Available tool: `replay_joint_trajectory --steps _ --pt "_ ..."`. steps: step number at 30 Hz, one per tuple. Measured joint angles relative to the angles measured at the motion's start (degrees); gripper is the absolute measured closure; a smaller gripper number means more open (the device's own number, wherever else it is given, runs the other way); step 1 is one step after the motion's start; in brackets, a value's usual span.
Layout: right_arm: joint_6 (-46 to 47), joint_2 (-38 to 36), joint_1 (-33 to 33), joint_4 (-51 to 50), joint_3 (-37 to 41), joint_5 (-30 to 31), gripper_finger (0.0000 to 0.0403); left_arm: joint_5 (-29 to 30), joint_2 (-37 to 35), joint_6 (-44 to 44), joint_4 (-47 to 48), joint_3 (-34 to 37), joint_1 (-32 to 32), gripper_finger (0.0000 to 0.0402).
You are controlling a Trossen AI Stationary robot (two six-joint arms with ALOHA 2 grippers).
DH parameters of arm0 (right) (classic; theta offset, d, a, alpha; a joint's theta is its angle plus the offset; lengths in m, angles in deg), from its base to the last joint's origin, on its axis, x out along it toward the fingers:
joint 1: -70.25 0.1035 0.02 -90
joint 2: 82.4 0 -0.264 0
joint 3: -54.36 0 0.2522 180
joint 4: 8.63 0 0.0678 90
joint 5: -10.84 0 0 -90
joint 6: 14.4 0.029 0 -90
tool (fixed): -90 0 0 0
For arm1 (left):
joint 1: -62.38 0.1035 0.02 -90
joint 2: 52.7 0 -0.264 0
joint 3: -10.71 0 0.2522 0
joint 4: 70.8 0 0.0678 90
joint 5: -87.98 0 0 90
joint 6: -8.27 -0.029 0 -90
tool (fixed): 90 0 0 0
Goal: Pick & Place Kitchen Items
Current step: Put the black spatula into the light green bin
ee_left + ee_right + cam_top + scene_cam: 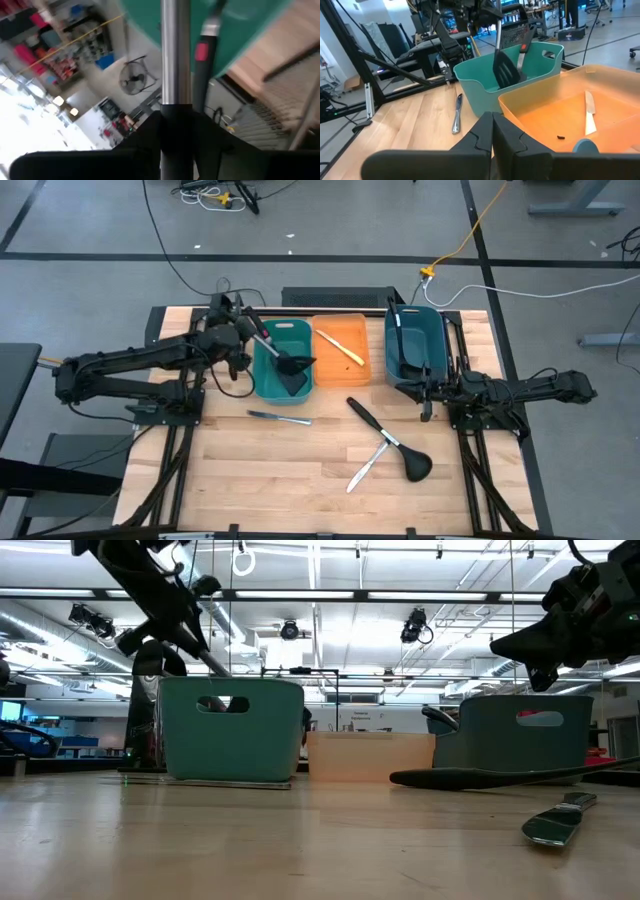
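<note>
Spatula (290, 368) first, since it is what I have hold of: my left gripper (262, 337) is clamped on its black handle, which runs straight up between my fingers in the left wrist view, and the black blade hangs down inside the left teal bin (266, 383), so I judge I am lowering it there to let go. I hold it by the far end of the handle so the blade can go in ahead of my fingers and the bin wall does not catch me. A second utensil with a red mark on its handle (523, 48) already leans in the same bin, just beside the blade. My right gripper (424, 390) waits with its fingers pressed together and nothing in them, well above the table at the near edge of the right teal bin (436, 325), kept out of the left arm's way. Nearer the front of the table, work remains: a small silver knife (279, 417) lies flat in front of the left teal bin, and a black ladle (390, 442) lies crossed with another silver knife (372, 463), the two touching where they cross, which may make either one awkward to lift cleanly. Farther back, the orange bin (358, 370) between the two teal ones holds a cream-handled knife (340, 346), and a dark utensil (397, 320) stands in the right teal bin
</note>
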Motion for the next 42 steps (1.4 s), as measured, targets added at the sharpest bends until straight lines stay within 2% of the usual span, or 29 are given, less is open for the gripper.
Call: replay_joint_trajectory --steps 7,11,14,22,35,42 --pt "0.0 0.0 0.0 0.0 0.0 0.0 0.0394 -0.2 3.8 -2.5 -3.1 -0.1 0.5 0.0318" --pt "0.0 0.0 0.0 0.0 0.0 0.4 0.0394 -2.1 4.7 -5.7 -5.7 -0.1 3.1 0.0318" --pt "0.0 0.0 0.0 0.0 0.0 0.4 0.0394 -4.0 4.8 -6.5 -5.6 -0.1 5.4 0.0318" --pt "0.0 0.0 0.0 0.0 0.0 1.0 0.0394 -3.5 3.5 -11.2 -6.9 -1.0 6.4 0.0318" --pt "0.4 0.0 0.0 0.7 0.0 1.9 0.0394 -2.8 2.8 -9.3 -3.0 -4.2 8.8 0.0318" --pt "0.4 0.0 0.0 1.0 0.0 1.9 0.0394 -3.5 0.0 -6.2 2.3 -4.2 7.1 0.0318"
